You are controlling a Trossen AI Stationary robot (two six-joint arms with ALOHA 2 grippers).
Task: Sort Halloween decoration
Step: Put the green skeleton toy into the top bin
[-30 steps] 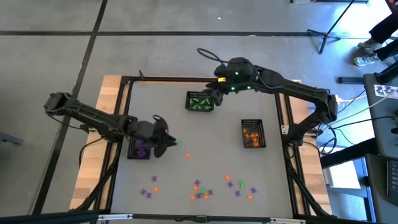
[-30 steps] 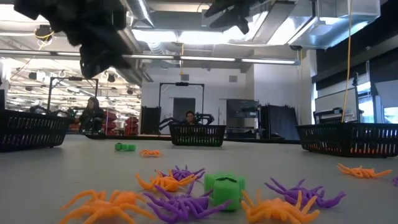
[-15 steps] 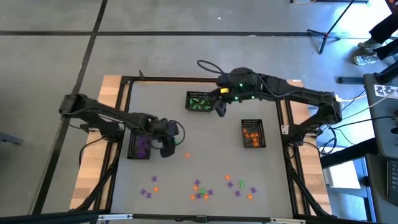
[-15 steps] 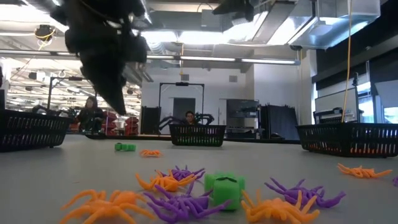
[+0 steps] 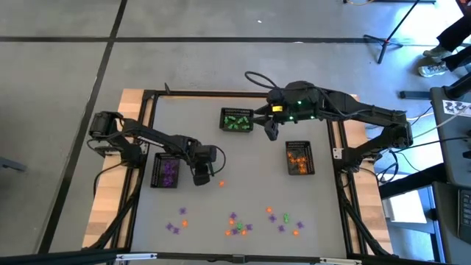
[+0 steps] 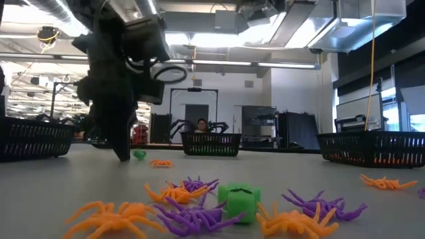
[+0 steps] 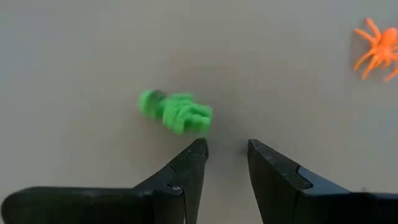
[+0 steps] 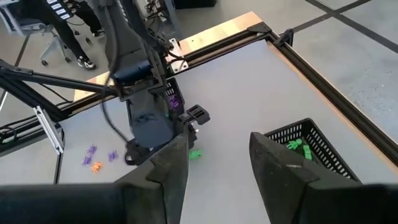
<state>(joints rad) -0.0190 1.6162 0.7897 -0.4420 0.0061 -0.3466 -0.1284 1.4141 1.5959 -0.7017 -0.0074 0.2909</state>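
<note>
Green plastic trinket [image 7: 176, 111], blocky, lying beside left tool [image 7: 225, 149].

I see a grey table [image 5: 243, 154] with a black frame. Three black mesh baskets rest on it: one with purple pieces [image 5: 165, 172], one with green pieces [image 5: 236, 121], one with orange pieces [image 5: 299, 158]. A green trinket [image 7: 176, 112] and an orange spider [image 7: 377, 49] lie mid-table. A mixed scatter of trinkets [image 5: 239, 223] lies along the near edge.
</note>
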